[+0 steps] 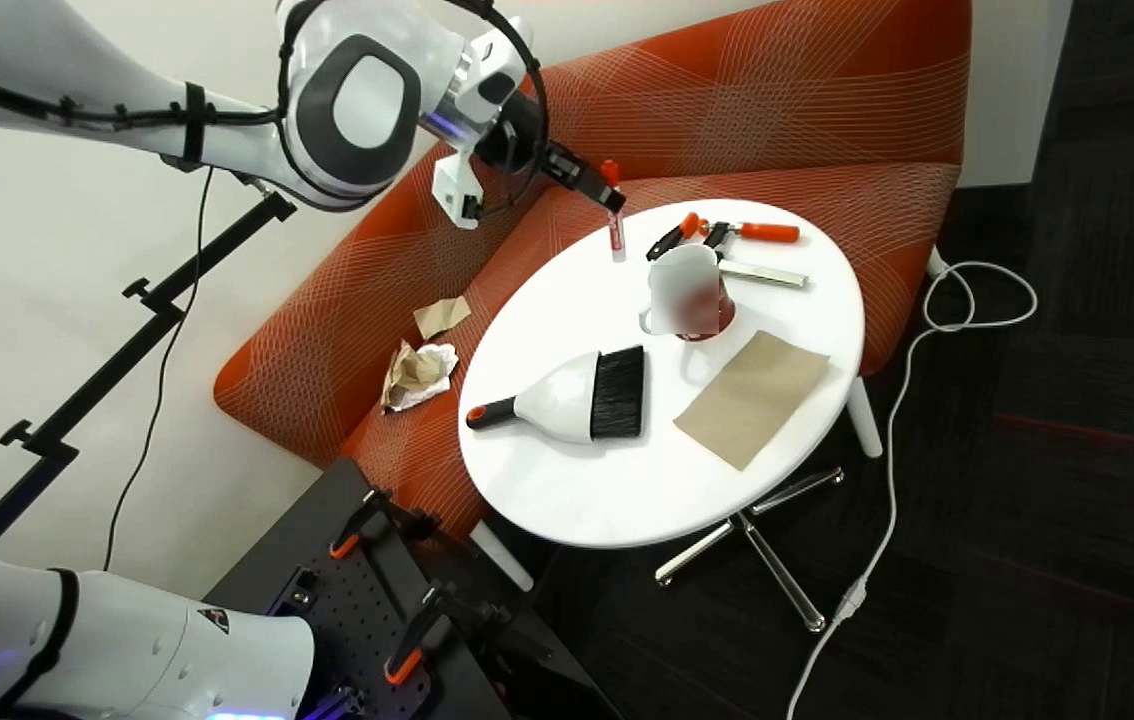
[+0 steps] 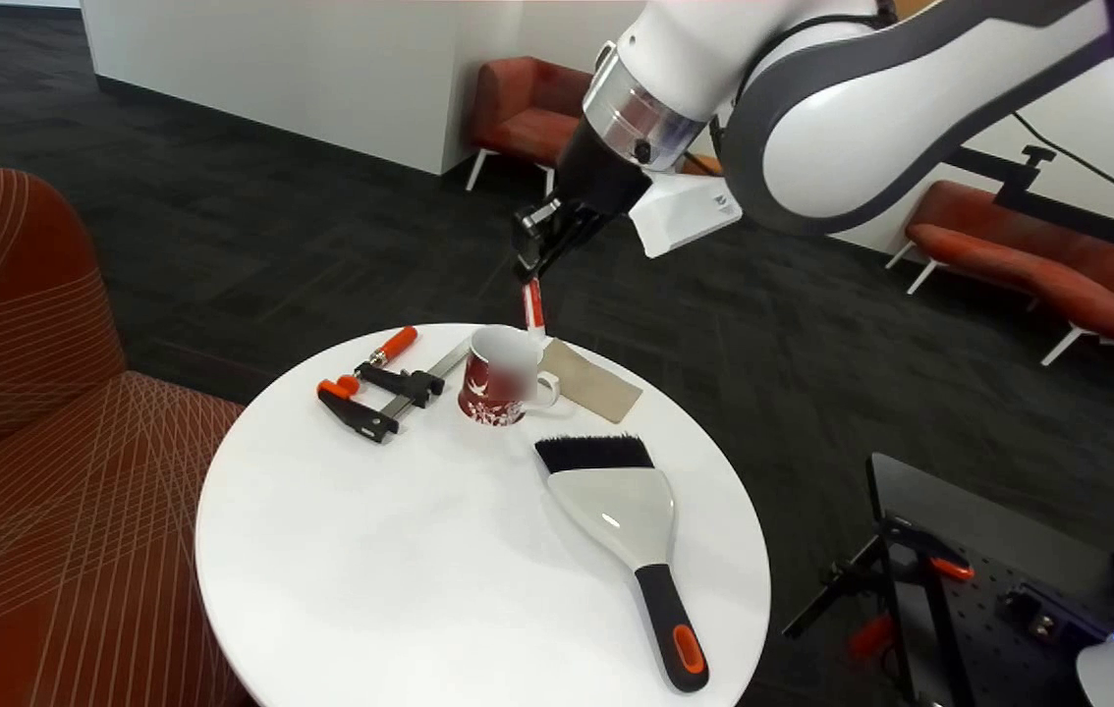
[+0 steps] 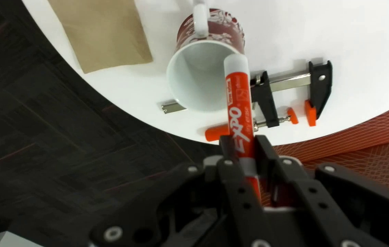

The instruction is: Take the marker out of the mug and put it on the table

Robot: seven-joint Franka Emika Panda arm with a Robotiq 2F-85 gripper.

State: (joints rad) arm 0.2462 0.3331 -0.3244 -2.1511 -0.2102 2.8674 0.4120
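The marker is a red-and-white Expo pen with a white end, seen in the wrist view (image 3: 240, 113) and in both exterior views (image 1: 617, 238) (image 2: 533, 306). My gripper (image 3: 242, 145) is shut on it, with the white end pointing down. In an exterior view the gripper (image 1: 611, 198) holds it above the far side of the table. The mug (image 2: 480, 393) is white inside with a red-and-white patterned outside. It stands upright on the round white table (image 2: 400, 589). The wrist view looks into the mug (image 3: 228, 32); the inside that shows is bare. The marker lies across its rim only in the picture.
A clamp with orange handles (image 1: 765, 232) lies beside the mug. A brown paper sheet (image 1: 755, 400) and a dustpan with a black brush (image 1: 562, 400) lie on the table. An orange-red bench (image 1: 777, 110) stands along the table's edge. Crumpled paper (image 1: 419, 375) lies on the bench.
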